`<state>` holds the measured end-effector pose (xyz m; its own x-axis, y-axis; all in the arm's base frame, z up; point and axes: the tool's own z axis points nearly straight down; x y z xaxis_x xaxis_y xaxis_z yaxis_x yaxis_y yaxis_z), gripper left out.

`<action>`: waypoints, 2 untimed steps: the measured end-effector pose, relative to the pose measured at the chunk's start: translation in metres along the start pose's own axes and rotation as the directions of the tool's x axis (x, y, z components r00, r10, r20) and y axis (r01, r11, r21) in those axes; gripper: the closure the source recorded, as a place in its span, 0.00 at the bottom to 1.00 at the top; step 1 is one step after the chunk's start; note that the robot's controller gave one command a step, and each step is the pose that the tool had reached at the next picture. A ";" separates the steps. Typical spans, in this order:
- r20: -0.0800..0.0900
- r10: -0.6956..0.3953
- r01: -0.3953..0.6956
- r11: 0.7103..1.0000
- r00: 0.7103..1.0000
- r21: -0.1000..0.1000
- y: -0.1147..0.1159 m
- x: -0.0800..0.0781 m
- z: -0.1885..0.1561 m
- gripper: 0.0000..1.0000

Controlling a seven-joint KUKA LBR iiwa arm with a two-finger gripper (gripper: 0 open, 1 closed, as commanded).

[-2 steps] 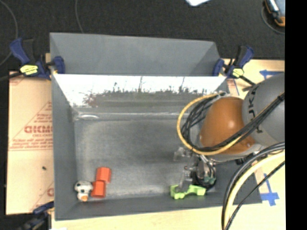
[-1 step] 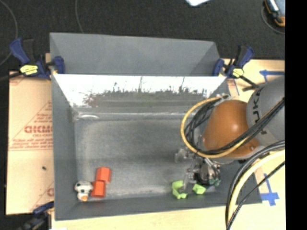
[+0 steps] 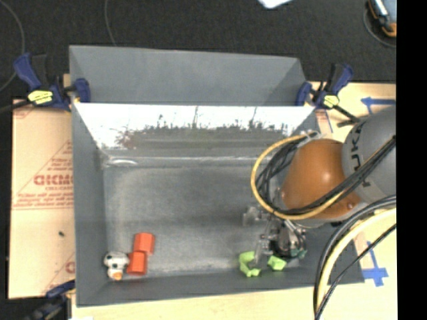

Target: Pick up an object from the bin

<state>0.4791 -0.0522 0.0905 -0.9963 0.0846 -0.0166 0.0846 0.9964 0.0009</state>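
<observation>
My gripper [image 3: 270,249] is low in the bin's front right corner, under the arm's orange cover. Directly below its fingers lies a small bright green thing [image 3: 251,264] in two lobes, one piece by the fingertips and another a little to the right. Whether the fingers touch the green thing or close on it is hidden by the gripper body. Far off at the front left, an orange block [image 3: 139,253] lies against a small white toy figure [image 3: 115,265].
The orange cover and looped cables of the arm hang over the right side of the bin. The bin's front wall runs just in front of the green thing.
</observation>
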 end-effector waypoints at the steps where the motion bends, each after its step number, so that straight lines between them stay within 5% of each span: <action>1: 0.007 0.012 -0.012 1.000 1.000 -0.001 0.008 -0.010 0.019 0.00; 2: 0.005 0.097 -0.097 0.995 0.995 -0.001 0.006 -0.009 0.019 0.00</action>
<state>0.4892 -0.0469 0.0711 -0.9832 0.1812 -0.0216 0.1812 0.9834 0.0034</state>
